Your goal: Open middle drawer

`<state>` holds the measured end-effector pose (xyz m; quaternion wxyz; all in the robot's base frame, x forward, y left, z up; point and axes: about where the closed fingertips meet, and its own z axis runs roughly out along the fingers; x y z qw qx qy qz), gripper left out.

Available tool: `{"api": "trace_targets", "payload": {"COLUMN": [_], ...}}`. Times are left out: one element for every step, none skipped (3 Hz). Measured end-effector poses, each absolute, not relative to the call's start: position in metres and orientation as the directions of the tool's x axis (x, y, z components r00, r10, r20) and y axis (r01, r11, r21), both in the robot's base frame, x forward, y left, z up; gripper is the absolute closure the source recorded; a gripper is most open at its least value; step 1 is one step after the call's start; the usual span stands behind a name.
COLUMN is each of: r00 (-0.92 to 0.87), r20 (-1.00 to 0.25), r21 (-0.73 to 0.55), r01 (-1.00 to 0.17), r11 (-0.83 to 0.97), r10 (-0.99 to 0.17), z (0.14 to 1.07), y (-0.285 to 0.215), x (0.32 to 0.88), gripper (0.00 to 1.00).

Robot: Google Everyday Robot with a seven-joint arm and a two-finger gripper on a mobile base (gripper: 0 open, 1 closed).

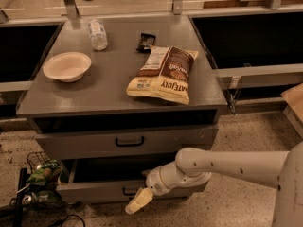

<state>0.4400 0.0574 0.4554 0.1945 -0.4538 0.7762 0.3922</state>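
A grey bench with drawers down its front fills the middle of the camera view, and the robot's white arm reaches in low from the right. The middle drawer sits below the bench's front edge, under the upper drawer. It stands pulled well forward, with its dark inside showing behind the front panel.

On the bench top:
- A bag of chips lies flat near the front right corner.
- A pale bowl rests by the left edge.
- A small clear bottle stands toward the far left corner.
- A dark snack bar lies near the middle of the far edge.

The gripper hangs at the front of the middle drawer, just right of centre and angled down toward the floor. Whether the jaws are spread or pressed together cannot be told.

The drawer looks rigid and boxy and probably runs on slides, so it should answer a straight, level pull out from the bench. Pulling to one side would likely make it bind. Nothing can be seen inside it, so it is probably light.

The only sensible hold is its small black handle at the centre of the front panel. The handle is hard, narrow and stiff, and best hooked or pinched squarely across its bar. The smooth panel offers no grip.
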Motion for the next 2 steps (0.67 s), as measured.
{"api": "trace_targets", "payload": {"r00": [-0.519, -0.516], "r20": [-0.666, -0.689], "r21": [0.448, 0.456], "r01": [-0.853, -0.854], "r11": [0.269, 0.25], "r10": [-0.536, -0.509], "z": [0.458, 0.466], "y": [0.0571, 0.0548], "x": [0.4377, 0.4362], "gripper": [0.0, 0.0]}}
